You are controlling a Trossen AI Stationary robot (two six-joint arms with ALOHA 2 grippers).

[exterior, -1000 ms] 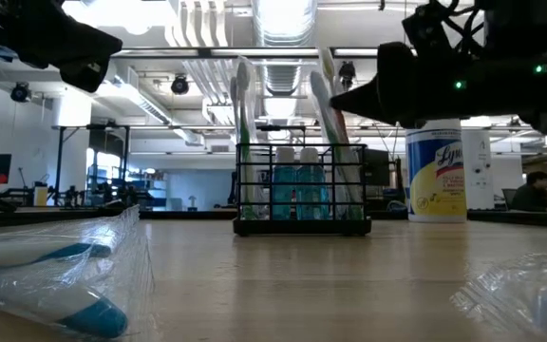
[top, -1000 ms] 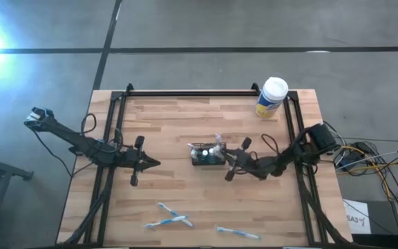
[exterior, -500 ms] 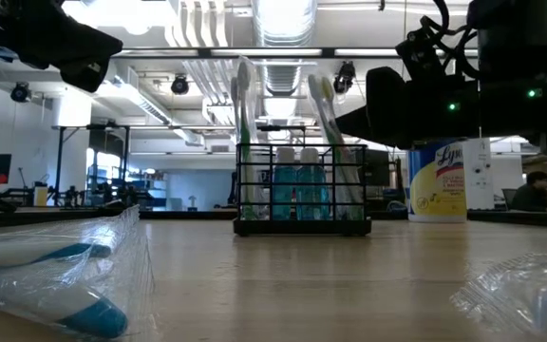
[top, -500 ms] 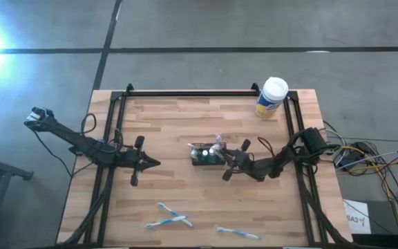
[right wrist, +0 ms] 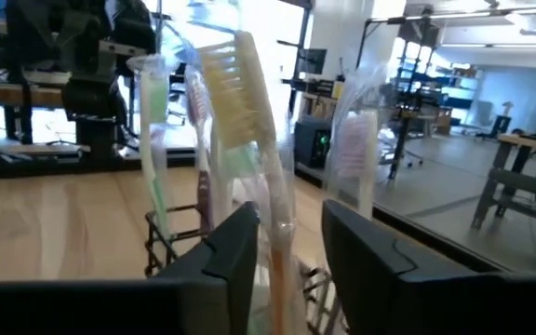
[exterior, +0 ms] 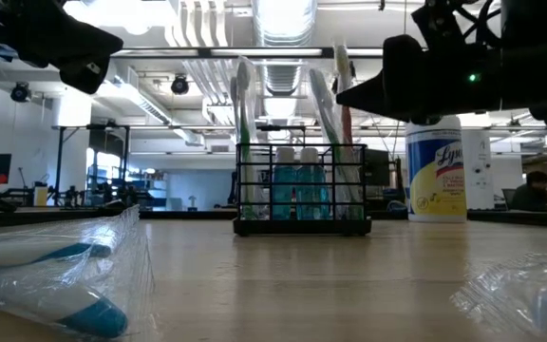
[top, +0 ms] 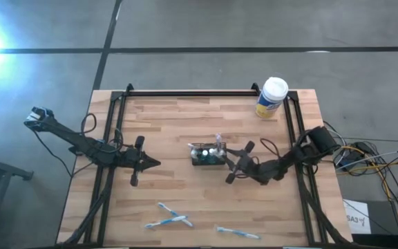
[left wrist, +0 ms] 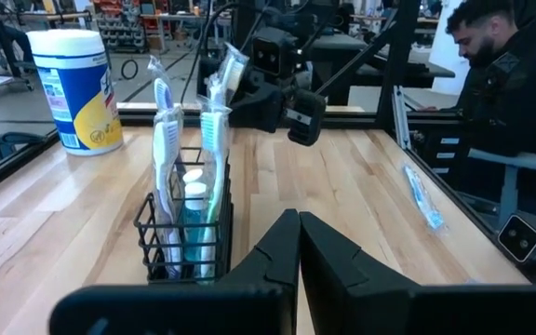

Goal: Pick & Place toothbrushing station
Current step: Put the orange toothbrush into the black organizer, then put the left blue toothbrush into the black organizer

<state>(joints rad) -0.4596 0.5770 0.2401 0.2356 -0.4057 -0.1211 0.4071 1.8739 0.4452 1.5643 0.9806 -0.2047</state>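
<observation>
Surface (top: pixel 185 200): pale wood-plank top inside a black frame, filling the middle and lower part of the high view.
Toothbrushing station (top: pixel 208 154): small black wire holder at the centre of the surface, standing upright; wrapped toothbrushes rise from its top and blue items sit inside it.
Right claw (top: pixel 235 164): just right of the station in the high view, fingers spread apart; in the right wrist view a wrapped toothbrush (right wrist: pixel 249 121) stands in the gap between the two dark fingers (right wrist: pixel 221 261), no grip visible.
Left claw (top: pixel 150 163): left of centre in the high view, well apart from the station, pinched closed on nothing, fingertips pressed together in the left wrist view.
Canister (top: pixel 272 97): yellow, white-capped, upright at the upper right corner of the surface; letters "Ly" readable on its label in the low view, remainder hidden around its curve.
Loose toothbrushes (top: pixel 170 218): wrapped in clear plastic, lying flat near the lower edge of the surface.
Person (left wrist: pixel 510 112): in dark clothing, seated at the right edge of the left wrist view.
</observation>
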